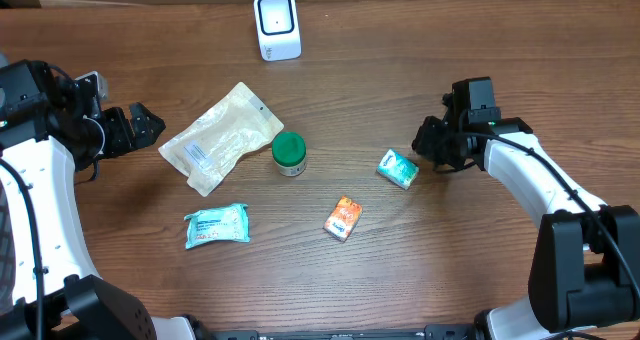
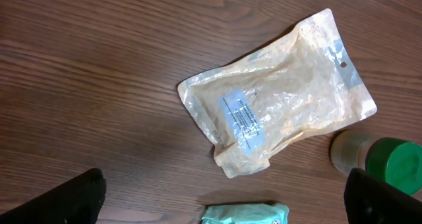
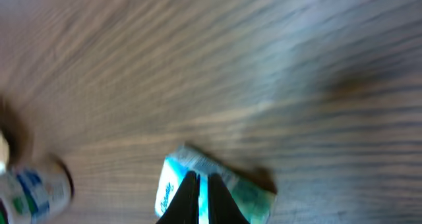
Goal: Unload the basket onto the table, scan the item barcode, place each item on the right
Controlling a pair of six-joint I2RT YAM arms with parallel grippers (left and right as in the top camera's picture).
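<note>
Overhead, the right gripper (image 1: 420,152), clenched, sits at the 2 o'clock edge of the teal packet (image 1: 398,168), whose long axis runs 10 to 4 o'clock.

on the wooden table (image 1: 450,270) i see a clear pouch (image 1: 222,137) with a white label lying flat, a green-lidded jar (image 1: 290,153) just beside it, an orange packet (image 1: 343,218) apart, and a teal wipes pack (image 1: 216,226) below the pouch.

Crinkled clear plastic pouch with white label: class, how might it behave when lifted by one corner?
The crinkled clear plastic pouch probably flops, given its wrinkled film. Its glossy surface may slip. Lying flat, it should not roll.
</note>
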